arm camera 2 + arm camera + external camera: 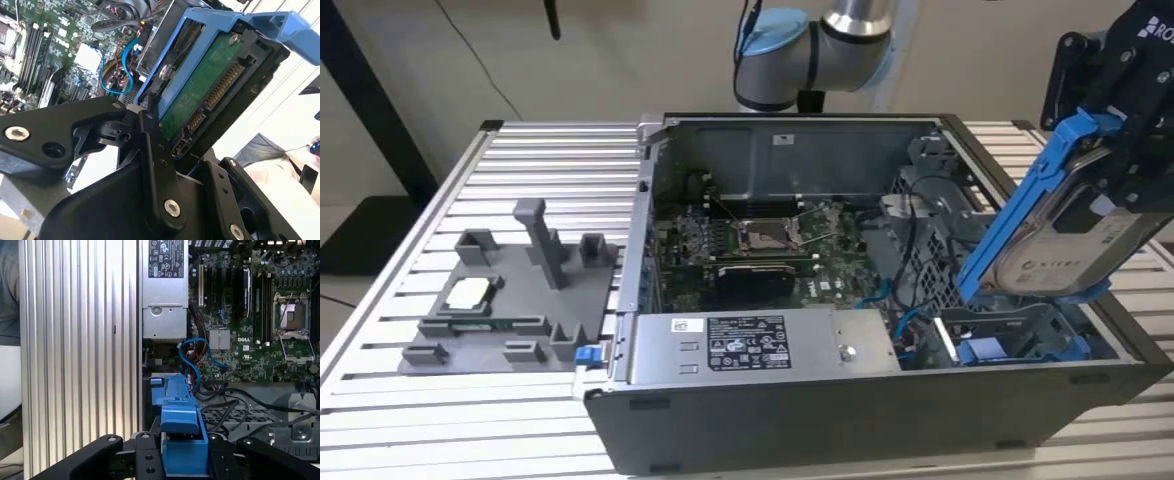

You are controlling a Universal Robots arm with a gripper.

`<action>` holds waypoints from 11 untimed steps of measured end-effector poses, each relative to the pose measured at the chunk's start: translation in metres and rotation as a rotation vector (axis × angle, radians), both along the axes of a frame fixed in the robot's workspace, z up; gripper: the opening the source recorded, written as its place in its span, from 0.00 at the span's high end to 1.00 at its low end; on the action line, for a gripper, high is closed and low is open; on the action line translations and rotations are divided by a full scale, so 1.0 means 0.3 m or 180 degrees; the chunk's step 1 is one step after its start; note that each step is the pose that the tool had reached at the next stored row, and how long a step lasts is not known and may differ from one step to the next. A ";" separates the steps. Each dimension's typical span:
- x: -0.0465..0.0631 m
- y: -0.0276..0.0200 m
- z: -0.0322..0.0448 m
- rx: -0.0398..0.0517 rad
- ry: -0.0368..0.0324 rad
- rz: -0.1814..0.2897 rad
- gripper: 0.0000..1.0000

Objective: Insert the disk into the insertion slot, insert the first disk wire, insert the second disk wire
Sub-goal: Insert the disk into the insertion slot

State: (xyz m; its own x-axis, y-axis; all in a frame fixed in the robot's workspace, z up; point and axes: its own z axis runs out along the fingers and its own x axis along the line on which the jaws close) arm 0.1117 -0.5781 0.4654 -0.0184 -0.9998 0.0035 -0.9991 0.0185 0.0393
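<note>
Nearest in the exterior view stands the dark computer case (854, 420), with the silver power-supply box (761, 345) along its near wall. Over the case's corner at the exterior view's right, the gripper (1110, 140) pinches the disk (1061, 250), which hangs tilted, its lower end close above the insertion slot (1014, 340) inside the case; contact cannot be told.

In the second wrist view, black fingers (155, 150) clamp the blue carrier (220, 22) — the disk's green circuit board faces out.

In the first wrist view, the carrier's edge sits between the fingers (145, 460), with blue cables (195, 355) and the motherboard (260, 315) inside the case beyond.
</note>
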 end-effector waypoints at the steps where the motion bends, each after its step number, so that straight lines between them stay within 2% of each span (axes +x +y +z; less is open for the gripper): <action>1: 0.000 0.000 -0.002 0.0000 0.0000 0.0000 0.67; 11: 0.000 0.000 -0.021 0.0000 0.0000 0.0000 0.67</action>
State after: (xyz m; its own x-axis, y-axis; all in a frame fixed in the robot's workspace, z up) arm 0.1117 -0.5781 0.4590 -0.0185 -0.9998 0.0035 -0.9991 0.0186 0.0393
